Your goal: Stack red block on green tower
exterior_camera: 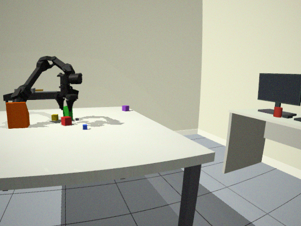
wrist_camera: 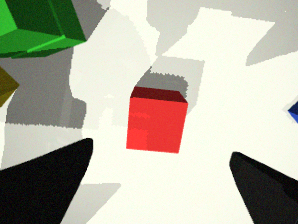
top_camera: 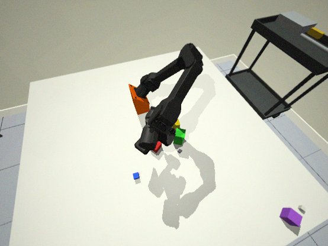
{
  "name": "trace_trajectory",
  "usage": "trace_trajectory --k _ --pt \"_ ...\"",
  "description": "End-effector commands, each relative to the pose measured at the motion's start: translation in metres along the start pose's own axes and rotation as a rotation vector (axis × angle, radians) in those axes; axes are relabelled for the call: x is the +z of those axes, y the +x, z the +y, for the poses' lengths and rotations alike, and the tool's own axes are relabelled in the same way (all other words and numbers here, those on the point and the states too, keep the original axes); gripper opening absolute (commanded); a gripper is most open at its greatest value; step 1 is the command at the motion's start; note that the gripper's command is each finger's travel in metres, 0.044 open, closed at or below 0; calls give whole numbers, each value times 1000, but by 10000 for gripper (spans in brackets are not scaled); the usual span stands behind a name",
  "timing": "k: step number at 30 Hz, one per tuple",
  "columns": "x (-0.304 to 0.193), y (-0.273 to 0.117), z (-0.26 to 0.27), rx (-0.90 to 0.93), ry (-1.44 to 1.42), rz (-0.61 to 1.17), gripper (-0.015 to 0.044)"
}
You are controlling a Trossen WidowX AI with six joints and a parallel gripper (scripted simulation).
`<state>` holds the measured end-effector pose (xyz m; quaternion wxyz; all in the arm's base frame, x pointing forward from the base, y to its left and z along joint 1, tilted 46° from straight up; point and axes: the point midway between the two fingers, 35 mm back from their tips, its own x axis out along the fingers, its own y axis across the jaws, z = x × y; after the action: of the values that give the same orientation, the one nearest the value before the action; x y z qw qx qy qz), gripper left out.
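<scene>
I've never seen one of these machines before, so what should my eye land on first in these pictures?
First the black arm, bent over the middle of the white table, its open gripper hanging empty just above a red block. Right beside that stands a green tower, with a yellow block behind it. An orange box sits at the arm's base.

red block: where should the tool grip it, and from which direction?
Come straight down and close on two opposite side faces of the red block. It sits flat, apart from the green tower, and the open tool already straddles it from above.
</scene>
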<state>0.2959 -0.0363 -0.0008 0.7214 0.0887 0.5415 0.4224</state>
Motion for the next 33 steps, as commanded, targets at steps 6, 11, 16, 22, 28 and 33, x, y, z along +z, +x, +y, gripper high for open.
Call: trace_trajectory --k 6,11,16,22,28,33 --pt "1 23 3 15 8 0 440" --pt "1 29 2 14 9 0 440" --pt "1 37 2 14 9 0 440" --pt "1 47 2 14 9 0 440" --pt "1 57 3 14 9 -1 440" --pt "1 65 3 15 9 -1 440"
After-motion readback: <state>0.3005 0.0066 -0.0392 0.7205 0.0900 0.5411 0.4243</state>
